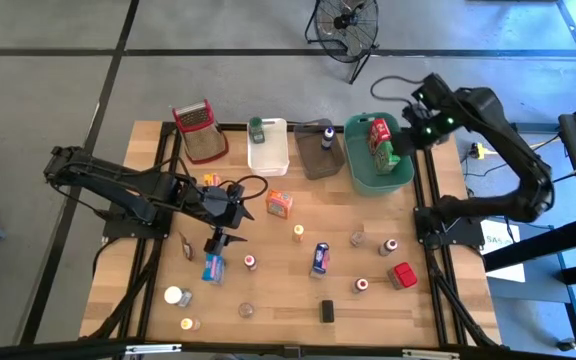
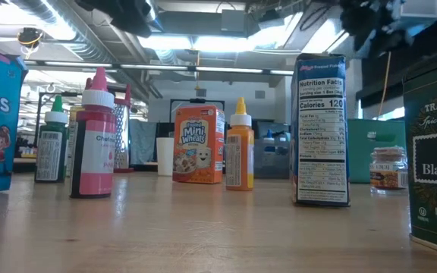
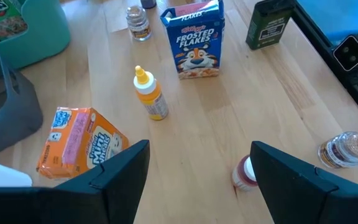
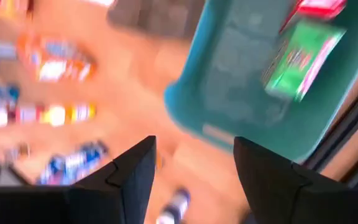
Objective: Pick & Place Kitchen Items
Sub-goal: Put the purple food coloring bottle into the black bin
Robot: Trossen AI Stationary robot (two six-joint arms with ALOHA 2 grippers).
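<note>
Bins first: we count three across the table's far edge, white bin (image 1: 268,146), grey bin (image 1: 318,150), green bin (image 1: 378,155), plus one metal grater (image 1: 199,130) at the far left. White bin holds one green-capped bottle (image 1: 257,128), grey bin one dark bottle (image 1: 327,139), green bin two boxes, one red (image 1: 379,133) and one green (image 1: 387,154). Loose on the wood we count roughly a dozen and a half kitchen items; exact number hard to tell. Among them one orange Mini Wheats box (image 1: 280,204), one yellow bottle (image 1: 298,234), one blue Frosted Flakes box (image 1: 320,259), one Rice Krispies box (image 1: 214,267), one red box (image 1: 402,275), one dark tin (image 1: 327,310), several small capped jars.

Left gripper (image 1: 217,240) hangs raised over the middle-left of the table, arm stretched in from the left edge, fingers (image 3: 120,174) spread wide with nothing between them; a red-capped jar (image 3: 246,173) sits on the table below. Right gripper (image 1: 404,140) is raised by the green bin's right rim, arm elbowed back to the right, fingers (image 4: 132,168) parted and holding nothing
</note>
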